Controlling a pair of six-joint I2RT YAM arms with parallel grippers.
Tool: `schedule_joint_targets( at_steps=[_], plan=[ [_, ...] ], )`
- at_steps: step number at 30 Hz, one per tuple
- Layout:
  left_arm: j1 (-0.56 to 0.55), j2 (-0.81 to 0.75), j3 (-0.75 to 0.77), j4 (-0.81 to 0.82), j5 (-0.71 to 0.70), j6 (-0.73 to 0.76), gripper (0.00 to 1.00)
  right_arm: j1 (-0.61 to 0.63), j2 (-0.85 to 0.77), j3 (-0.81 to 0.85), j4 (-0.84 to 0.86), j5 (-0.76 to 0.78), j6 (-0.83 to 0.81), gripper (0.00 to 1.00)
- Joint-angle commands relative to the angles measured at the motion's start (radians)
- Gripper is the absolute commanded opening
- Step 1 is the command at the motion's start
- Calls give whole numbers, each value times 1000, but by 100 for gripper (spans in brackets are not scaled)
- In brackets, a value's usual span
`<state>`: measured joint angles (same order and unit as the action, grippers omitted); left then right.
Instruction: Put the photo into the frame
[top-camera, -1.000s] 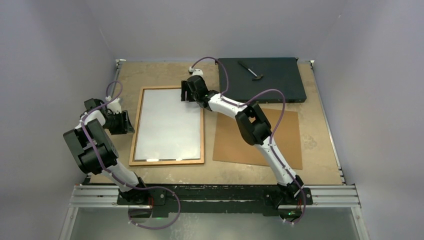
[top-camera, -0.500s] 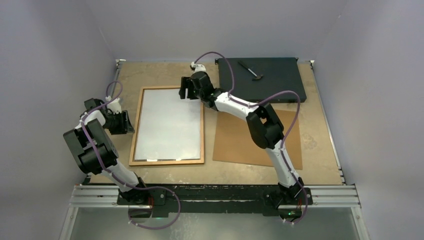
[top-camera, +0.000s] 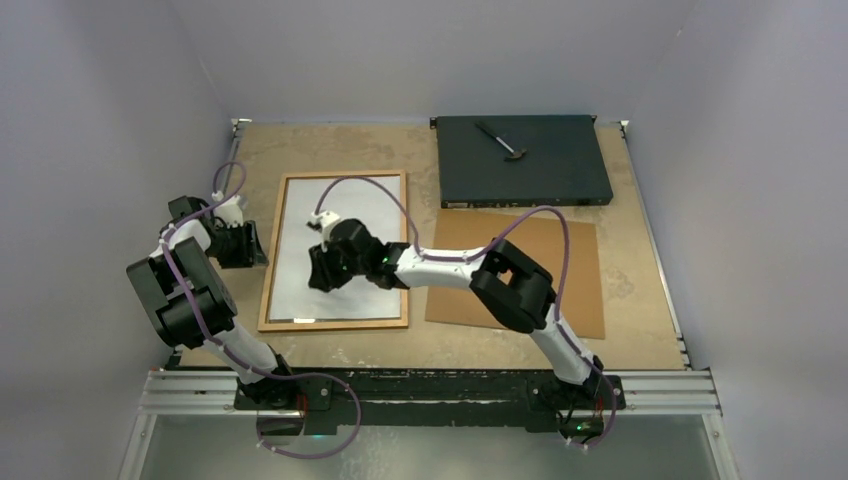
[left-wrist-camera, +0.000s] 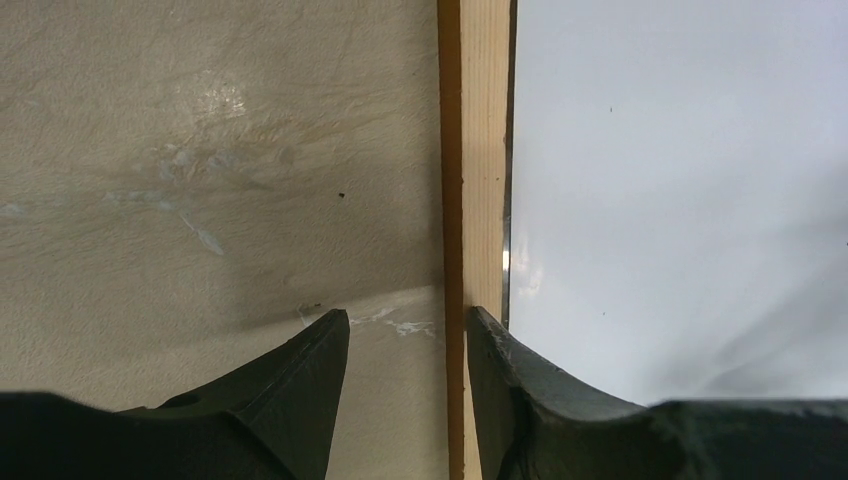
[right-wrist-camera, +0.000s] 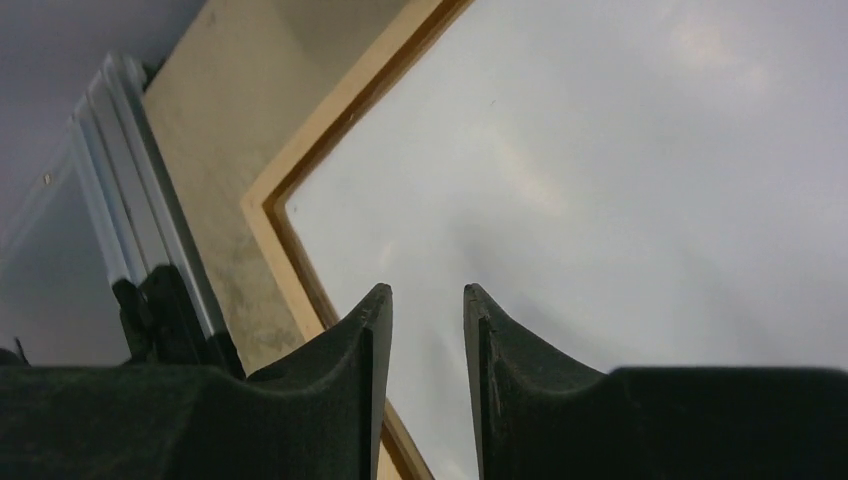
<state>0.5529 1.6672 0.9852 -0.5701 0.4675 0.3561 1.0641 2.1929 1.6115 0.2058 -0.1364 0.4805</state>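
Note:
The frame (top-camera: 335, 323) lies flat on the table, left of centre. The photo (top-camera: 350, 205) lies inside it, white back up. My left gripper (top-camera: 255, 245) is open at the frame's left rail. In the left wrist view one finger is over the bare table and the other over the rail (left-wrist-camera: 485, 150) beside the photo (left-wrist-camera: 680, 180); the gripper (left-wrist-camera: 407, 318) holds nothing. My right gripper (top-camera: 322, 272) hovers low over the photo's lower middle. In the right wrist view it (right-wrist-camera: 427, 292) is narrowly open and empty above the white sheet (right-wrist-camera: 600, 170), near the frame's rail (right-wrist-camera: 330, 130).
A brown hardboard sheet (top-camera: 575, 275) lies right of the frame, partly under my right arm. A black flat box (top-camera: 525, 165) with a small tool (top-camera: 502, 140) on it sits at the back right. A metal rail (top-camera: 430, 385) runs along the near edge.
My right gripper has swung from the frame's far right corner toward me and left, to above the photo's lower middle. The left arm has not moved.

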Motion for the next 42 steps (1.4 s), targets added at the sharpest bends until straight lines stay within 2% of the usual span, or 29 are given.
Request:
schedule_joint_targets(
  at_steps=[1, 8, 22, 28, 32, 38, 42],
  plan=[
    [-5, -2, 35, -15, -8, 38, 45, 32, 29, 46, 18, -108, -64, 34],
    [-5, -7, 36, -20, -9, 36, 45, 64, 99, 89, -9, -115, -86, 32],
    [-5, -2, 84, -64, -8, 28, 46, 72, 180, 170, -68, 73, -139, 31],
    [4, 3, 160, -142, 14, 29, 54, 124, 125, 179, -19, 41, -200, 34],
    [13, 15, 225, -205, 1, 38, 58, 152, 180, 250, -35, -55, -219, 33],
    [18, 16, 234, -251, -46, 54, 60, 165, 262, 316, -80, -136, -242, 34],
    [18, 9, 258, -260, -77, 52, 61, 157, 282, 286, -74, -161, -243, 33]
  ],
)
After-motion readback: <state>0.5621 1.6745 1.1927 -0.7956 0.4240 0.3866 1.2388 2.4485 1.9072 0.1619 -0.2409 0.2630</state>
